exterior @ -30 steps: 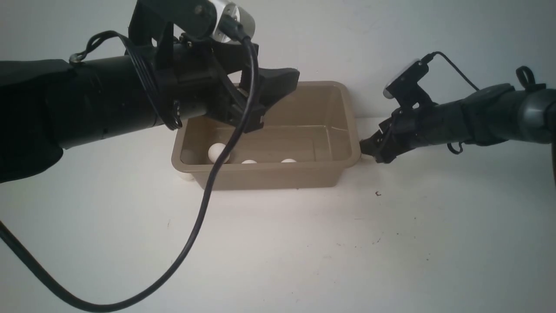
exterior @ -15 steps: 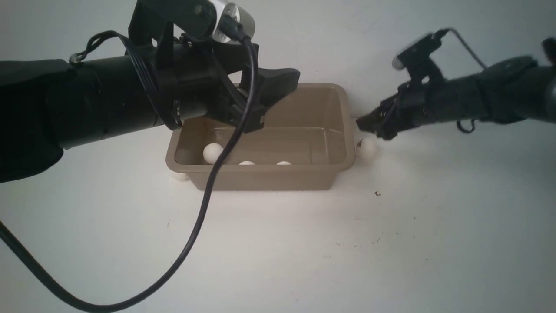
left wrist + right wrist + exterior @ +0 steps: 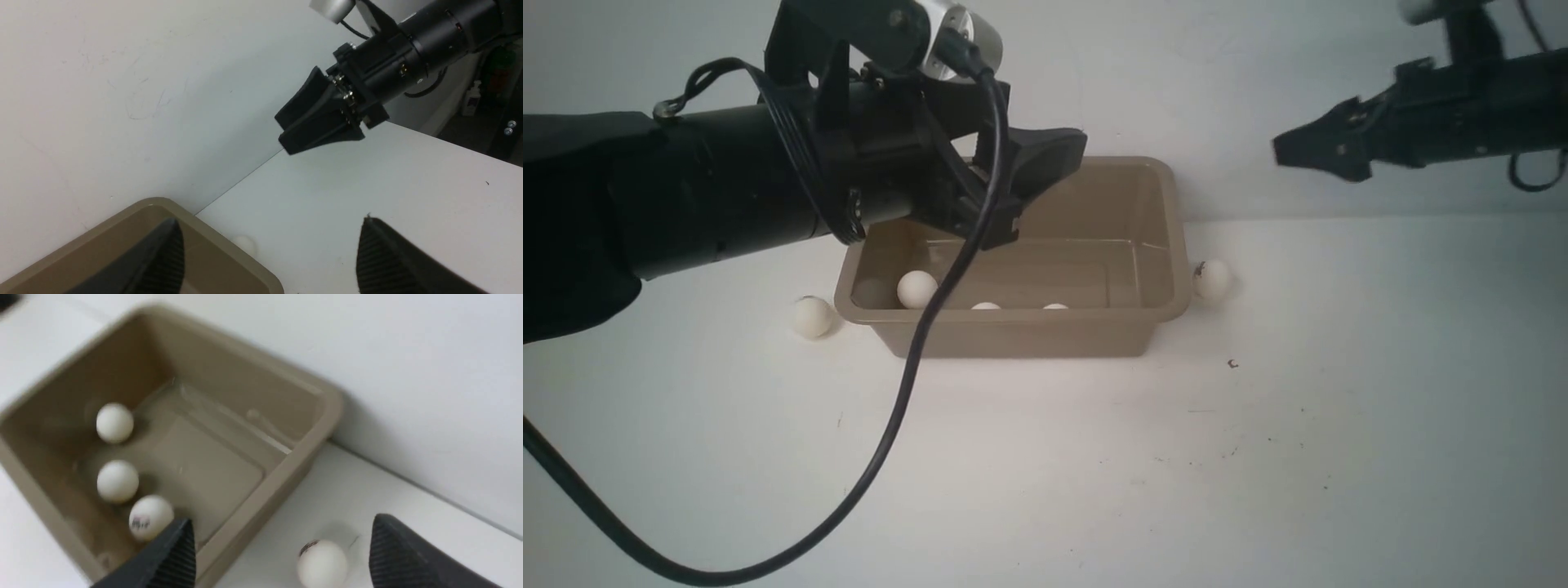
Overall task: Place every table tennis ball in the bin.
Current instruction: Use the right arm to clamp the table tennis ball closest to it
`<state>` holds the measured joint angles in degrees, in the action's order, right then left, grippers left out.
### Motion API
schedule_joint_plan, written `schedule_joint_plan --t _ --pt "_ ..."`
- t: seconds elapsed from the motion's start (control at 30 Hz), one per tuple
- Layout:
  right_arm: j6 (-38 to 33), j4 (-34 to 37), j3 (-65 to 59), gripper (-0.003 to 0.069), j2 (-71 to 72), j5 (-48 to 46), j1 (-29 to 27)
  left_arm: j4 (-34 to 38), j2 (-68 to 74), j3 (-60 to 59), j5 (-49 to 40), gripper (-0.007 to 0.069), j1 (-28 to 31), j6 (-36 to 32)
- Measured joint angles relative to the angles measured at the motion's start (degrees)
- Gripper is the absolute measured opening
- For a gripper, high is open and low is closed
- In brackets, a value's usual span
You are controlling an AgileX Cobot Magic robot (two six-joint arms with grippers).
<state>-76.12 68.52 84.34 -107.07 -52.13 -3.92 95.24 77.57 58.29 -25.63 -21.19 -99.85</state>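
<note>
Bin (image 3: 1013, 333): it is set at the back of the table (image 3: 1094, 474), against the wall, with its long side going left to right.
Left claw (image 3: 269, 228): it is held wide open over the bin, and nothing is gripped.
Right claw (image 3: 1298, 153): it is held open and empty, high up, well off to the right of the bin.
Right ball (image 3: 1211, 278): it is found on the table just beside the bin's right wall, down and left of the right claw, which is judged the nearer one.
Left ball (image 3: 813, 317): it is found near the bin's left front corner, on the left arm's side.
Balls inside (image 3: 117, 481): three are seen in the bin.
Looks: small, round, cream white, with no long side; a dark mark is seen on some.
</note>
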Motion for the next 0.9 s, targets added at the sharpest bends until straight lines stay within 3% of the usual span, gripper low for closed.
schedule_joint_plan --t 0.27,0.6,0.9 --pt "-2.25 5.03 0.0 0.0514 -6.64 -0.96 0.12 0.0 0.0 0.0 0.0 0.0513 0.0 0.0" --pt "-7.62 7.66 0.59 0.0514 -14.54 6.2 2.37 0.0 0.0 0.0 -1.53 0.0513 0.0 0.0" --pt "-3.68 7.13 9.47 0.0514 -21.28 5.2 4.33 0.0 0.0 0.0 -1.57 0.0513 0.0 0.0"
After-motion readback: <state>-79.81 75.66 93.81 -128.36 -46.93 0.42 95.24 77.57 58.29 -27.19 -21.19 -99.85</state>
